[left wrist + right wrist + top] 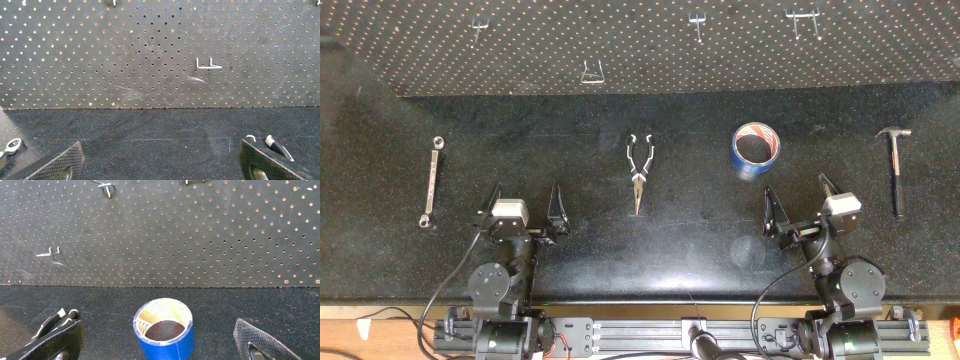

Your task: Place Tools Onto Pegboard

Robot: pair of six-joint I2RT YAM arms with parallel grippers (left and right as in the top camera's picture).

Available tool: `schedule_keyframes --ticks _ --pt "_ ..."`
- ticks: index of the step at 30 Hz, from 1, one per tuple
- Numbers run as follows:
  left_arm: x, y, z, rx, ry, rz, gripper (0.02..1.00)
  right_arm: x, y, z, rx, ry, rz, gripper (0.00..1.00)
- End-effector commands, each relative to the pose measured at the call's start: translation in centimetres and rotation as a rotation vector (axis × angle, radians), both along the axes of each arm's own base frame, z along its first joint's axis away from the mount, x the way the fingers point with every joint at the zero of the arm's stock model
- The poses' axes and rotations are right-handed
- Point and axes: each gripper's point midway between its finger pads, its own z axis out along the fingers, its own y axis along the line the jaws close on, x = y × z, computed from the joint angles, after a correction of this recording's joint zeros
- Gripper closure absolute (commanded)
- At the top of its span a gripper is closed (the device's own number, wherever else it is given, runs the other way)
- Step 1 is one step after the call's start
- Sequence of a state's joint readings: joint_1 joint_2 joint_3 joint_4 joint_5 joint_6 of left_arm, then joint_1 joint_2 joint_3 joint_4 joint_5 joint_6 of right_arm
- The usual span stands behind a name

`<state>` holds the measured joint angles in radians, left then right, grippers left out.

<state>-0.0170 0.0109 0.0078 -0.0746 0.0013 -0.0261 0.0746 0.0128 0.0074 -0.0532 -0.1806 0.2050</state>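
Black counter [700, 240], pegboard [650, 50] along its far edge. Top view: silver wrench [430, 182] far left, white-handled pliers [639, 170] centre, blue tape roll [756, 150] to their right, hammer [895, 170] far right, all lying flat. Left tool [525, 195] and right tool [796, 190] spread wide, empty. Left wrist: wire hook [208, 65] on board. Right wrist: tape's hole faces up, white core with orange print.

Black mat [700, 240], rail [620, 328], cables [438, 293].
Mat: dark, speckled, faint scuffs, covers whole worktop. Rail: black, runs along near edge just below mat. Cables: black, loop down at L and R onto rail. Wood-tone strip [360, 312] bottom-L.
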Motion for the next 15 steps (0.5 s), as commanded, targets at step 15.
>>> schedule_keyframes --ticks 15 --pt "-0.04 -0.26 -0.09 0.008 0.001 -0.015 0.023 -0.02 -0.09 -0.04 0.010 0.000 -0.009 0.025"
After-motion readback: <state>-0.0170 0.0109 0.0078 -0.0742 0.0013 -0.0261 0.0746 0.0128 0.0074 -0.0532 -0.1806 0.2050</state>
